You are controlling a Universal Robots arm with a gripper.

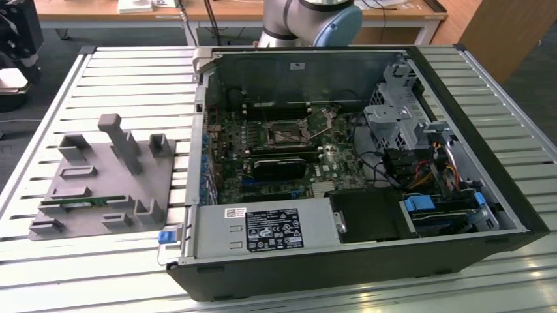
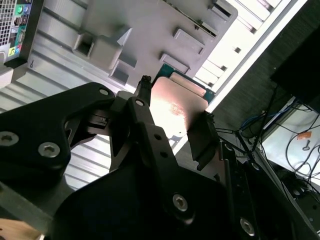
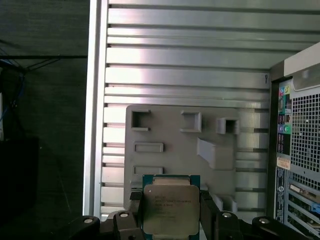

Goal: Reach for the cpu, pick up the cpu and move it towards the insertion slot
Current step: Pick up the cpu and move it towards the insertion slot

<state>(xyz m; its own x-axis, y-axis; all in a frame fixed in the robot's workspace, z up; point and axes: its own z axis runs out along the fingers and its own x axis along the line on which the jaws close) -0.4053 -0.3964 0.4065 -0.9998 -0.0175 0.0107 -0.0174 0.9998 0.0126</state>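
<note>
insertion slot [image 1: 285,135] open above | case walls [image 1: 296,72] around | black block [image 1: 280,167] beside

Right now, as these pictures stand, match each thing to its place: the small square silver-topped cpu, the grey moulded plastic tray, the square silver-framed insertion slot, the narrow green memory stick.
Things
1. small square silver-topped cpu
2. grey moulded plastic tray
3. square silver-framed insertion slot
4. narrow green memory stick

Places
A. on the motherboard inside the open black computer case
B. clamped in the black gripper
C. lying in the tray
D. on the slatted metal table, beside the case

Pairs: 1-B, 2-D, 3-A, 4-C.
</note>
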